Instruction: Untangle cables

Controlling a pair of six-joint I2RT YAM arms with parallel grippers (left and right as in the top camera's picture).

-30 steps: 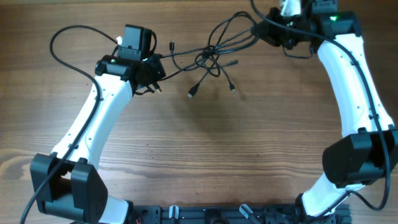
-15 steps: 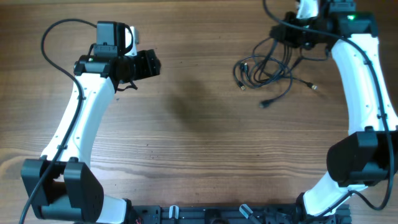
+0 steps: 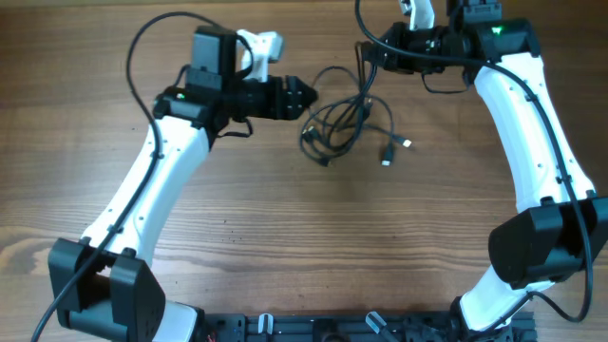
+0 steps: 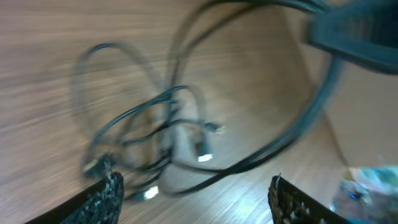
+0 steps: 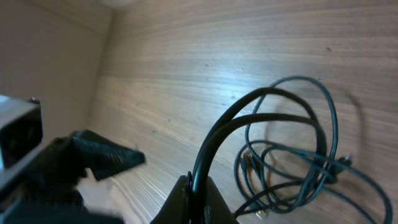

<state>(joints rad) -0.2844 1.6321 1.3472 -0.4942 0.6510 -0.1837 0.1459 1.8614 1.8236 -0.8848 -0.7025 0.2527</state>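
The left arm (image 3: 152, 180) rises from the lower left and bends toward the upper middle, its left gripper (image 3: 302, 95) pointing right, fingers spread wide. The right arm (image 3: 532, 133) climbs the right side, its right gripper (image 3: 372, 52) pointing left, fingers pinched on the cables (image 5: 217, 134)

Above the wooden table (image 3: 285, 237) the cables (image 3: 334, 131) hang in a loose tangle toward the far side, about in the middle. Some strands run from the tangle up to the right gripper (image 3: 369, 55), which has them. Two plug ends hang free to the right of the tangle. The left gripper (image 3: 302, 96) points to the right, just beside the loops.
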